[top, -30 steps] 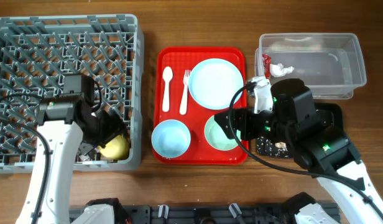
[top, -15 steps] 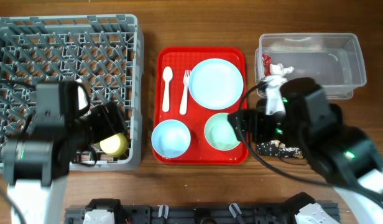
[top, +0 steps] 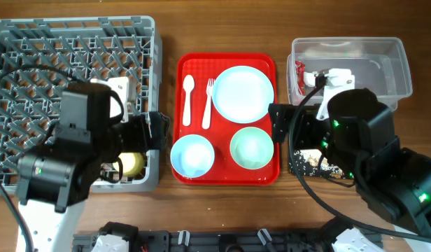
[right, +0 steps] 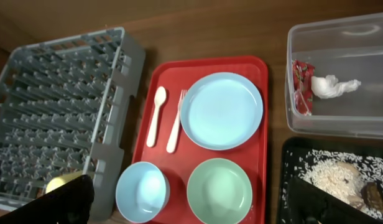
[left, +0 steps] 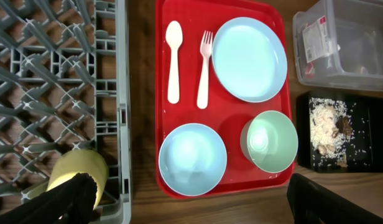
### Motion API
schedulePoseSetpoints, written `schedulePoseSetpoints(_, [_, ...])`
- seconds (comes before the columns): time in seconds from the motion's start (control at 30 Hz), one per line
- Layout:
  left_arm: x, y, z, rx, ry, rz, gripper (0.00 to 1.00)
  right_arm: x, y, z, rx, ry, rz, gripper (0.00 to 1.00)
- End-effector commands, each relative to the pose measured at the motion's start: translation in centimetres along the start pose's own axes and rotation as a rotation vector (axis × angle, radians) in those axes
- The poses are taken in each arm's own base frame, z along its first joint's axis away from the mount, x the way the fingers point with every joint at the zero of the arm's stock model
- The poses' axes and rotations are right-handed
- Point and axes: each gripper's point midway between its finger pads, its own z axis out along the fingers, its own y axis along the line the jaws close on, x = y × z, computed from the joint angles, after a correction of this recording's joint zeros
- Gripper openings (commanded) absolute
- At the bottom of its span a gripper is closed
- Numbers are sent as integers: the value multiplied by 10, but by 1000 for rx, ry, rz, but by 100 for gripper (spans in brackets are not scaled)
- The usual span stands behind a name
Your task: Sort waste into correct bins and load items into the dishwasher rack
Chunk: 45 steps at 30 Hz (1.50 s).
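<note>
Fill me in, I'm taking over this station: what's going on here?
Two robot arms are clearing a meal. The yellow cup lies in the dishwasher rack, the wrapper in the clear tub, rice scraps in the black tray. The plate, blue bowl, green bowl, spoon and fork sit on the red tray. The left gripper and right gripper hang open, empty.

The rack (top: 75,42) fills the table's (top: 166,35) far left corner, with the cup (top: 131,164) in its near right corner. The serving tray (top: 201,59) lies mid-table: spoon (top: 188,98), fork (top: 208,105) and plate (top: 242,91) behind, left bowl (top: 192,155) and right bowl (top: 252,148) in front. The tub (top: 383,49), holding the wrapper (right: 301,87), sits at the far right corner, and the small tray (left: 372,143) with scraps (left: 325,124) lies before it.
</note>
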Motion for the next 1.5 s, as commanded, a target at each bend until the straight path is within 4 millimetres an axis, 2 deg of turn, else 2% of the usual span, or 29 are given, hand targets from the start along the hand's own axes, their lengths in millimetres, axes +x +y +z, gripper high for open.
schedulePoseSetpoints(0.0, [-1, -3, 6, 9, 25, 26, 100, 4, 13, -6, -79, 23, 19, 100])
schedulePoseSetpoints(0.07, [-1, -3, 10, 5, 37, 24, 100, 20, 39, -10, -225, 121, 52, 100])
schedulePoseSetpoints(0.13, [-1, -2, 13, 2, 47, 23, 100, 24, 37, -8, -213, 137, 31, 100])
schedulePoseSetpoints(0.2, [-1, -2, 13, 2, 49, 22, 100, 10, 35, -10, -206, 58, -53, 100])
schedulePoseSetpoints(0.27, [-1, -2, 13, 1, 49, 22, 100, -14, 46, -28, -264, -82, -206, 100])
schedulePoseSetpoints(0.3, [-1, -2, 13, 2, 49, 22, 100, -27, 51, -47, -294, -191, -322, 100])
schedulePoseSetpoints(0.33, [-1, -2, 13, 1, 49, 22, 100, -32, 52, -58, -301, -245, -393, 100])
schedulePoseSetpoints(0.4, [-1, -2, 13, 2, 49, 22, 100, -34, 44, -80, -275, -340, -554, 100])
schedulePoseSetpoints(0.43, [-1, -2, 13, 2, 49, 22, 100, -35, 36, -85, -250, -370, -579, 100])
schedulePoseSetpoints(0.53, [-1, -2, 13, 1, 49, 22, 100, -35, -4, -89, -141, -475, -513, 100])
schedulePoseSetpoints(0.6, [-1, -2, 13, 1, 49, 22, 100, -25, -28, -77, -109, -567, -483, 100])
schedulePoseSetpoints(0.63, [-1, -2, 13, 2, 49, 22, 100, -19, -33, -73, -105, -582, -480, 100])
schedulePoseSetpoints(0.73, [-1, -2, 13, 2, 49, 22, 100, 21, -64, -43, -49, -607, -466, 100])
schedulePoseSetpoints(0.9, [-1, -2, 13, 2, 49, 22, 100, 70, -93, 9, -29, -651, -467, 100])
schedulePoseSetpoints(1.07, [-1, -2, 13, 2, 49, 22, 100, 85, -104, 41, -42, -714, -484, 100])
schedulePoseSetpoints(1.23, [-1, -2, 13, 1, 49, 22, 100, 102, -115, 68, -42, -683, -479, 100])
schedulePoseSetpoints(1.3, [-1, -2, 13, 2, 49, 22, 100, 98, -115, 69, -39, -735, -492, 100])
schedulePoseSetpoints(1.47, [-1, -2, 13, 2, 49, 22, 100, 100, -117, 71, -33, -723, -486, 100])
